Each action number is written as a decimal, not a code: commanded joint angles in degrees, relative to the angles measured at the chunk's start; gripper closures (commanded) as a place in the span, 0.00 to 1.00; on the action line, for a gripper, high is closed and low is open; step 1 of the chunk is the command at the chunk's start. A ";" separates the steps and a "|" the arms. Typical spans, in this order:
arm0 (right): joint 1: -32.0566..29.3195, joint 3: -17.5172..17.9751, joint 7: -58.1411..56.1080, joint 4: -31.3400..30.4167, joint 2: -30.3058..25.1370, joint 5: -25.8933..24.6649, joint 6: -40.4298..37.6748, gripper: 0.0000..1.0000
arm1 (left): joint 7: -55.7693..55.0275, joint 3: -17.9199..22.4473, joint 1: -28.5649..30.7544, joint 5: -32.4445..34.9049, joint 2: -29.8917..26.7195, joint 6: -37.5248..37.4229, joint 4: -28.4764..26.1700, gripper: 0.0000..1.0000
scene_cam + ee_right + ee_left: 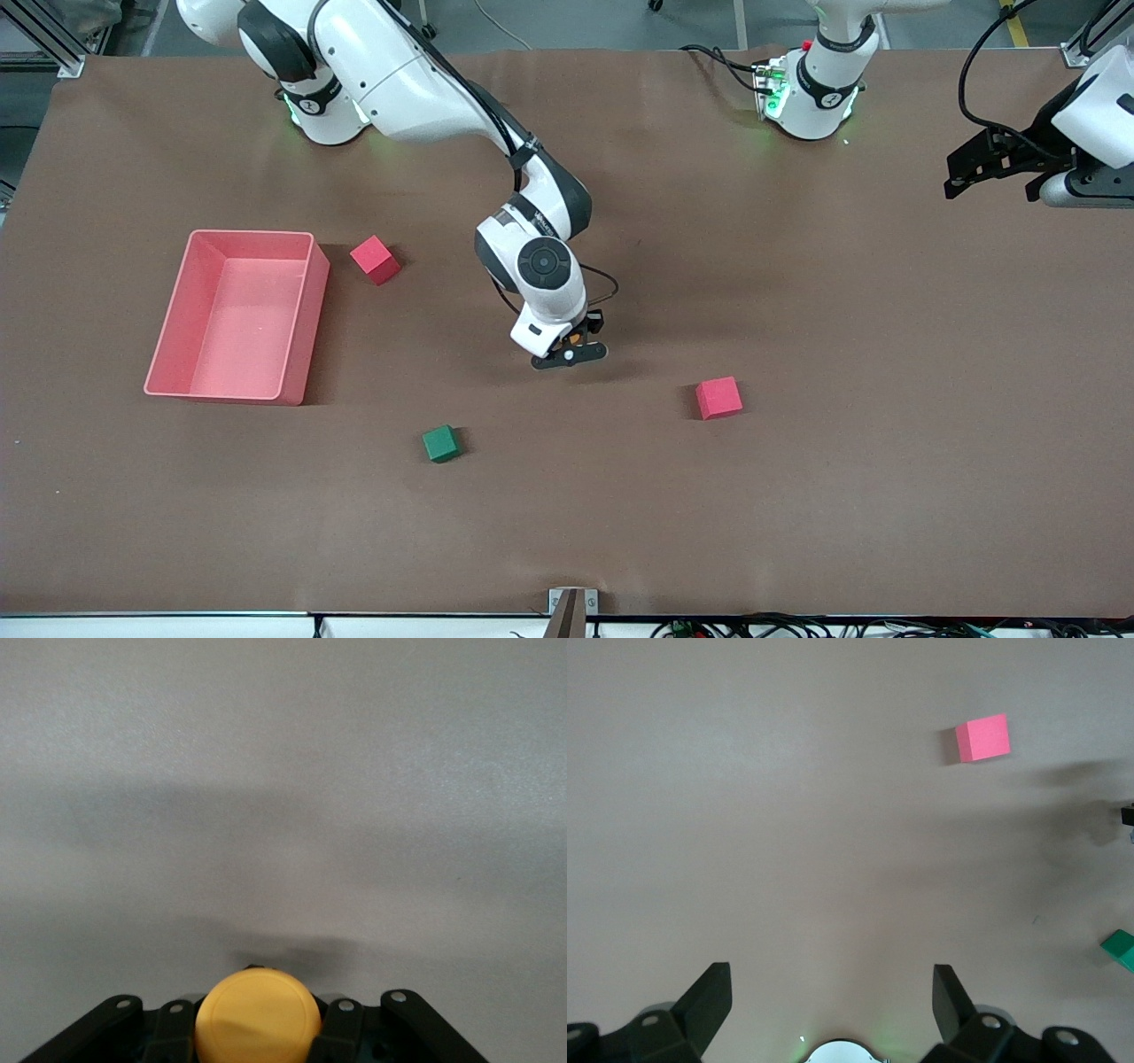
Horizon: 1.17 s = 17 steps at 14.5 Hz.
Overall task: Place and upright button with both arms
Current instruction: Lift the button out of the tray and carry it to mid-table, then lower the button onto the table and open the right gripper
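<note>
A robotics lab: two white robot arms point(416, 80) with green-lit bases are bolted to a wide bench point(797, 496) under brown sheeting, aluminium framing point(53, 40) stands at its corner, and loose cables point(797, 627) run along its edge.

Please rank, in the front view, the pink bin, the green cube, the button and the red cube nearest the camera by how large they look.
1. Pink bin, by far the largest.
2. Red cube nearest the camera.
3. Green cube, a little smaller.
4. Button, smallest; only a bit of orange shows in the right gripper, so mostly hidden.
</note>
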 commanded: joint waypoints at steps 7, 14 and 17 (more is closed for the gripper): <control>1.17 -0.60 4.70 1.27 3.40 1.31 8.22 0.17 | -0.43 -0.04 0.16 -0.30 0.41 0.11 0.74 0.00; -1.38 -0.96 4.71 1.45 1.12 0.52 7.43 0.00 | -5.87 -0.82 -0.63 -0.03 3.57 3.09 0.48 0.00; -2.08 -2.70 4.80 1.36 -1.08 0.52 2.53 0.00 | -8.33 -2.40 -0.54 -0.38 5.33 4.41 0.39 0.00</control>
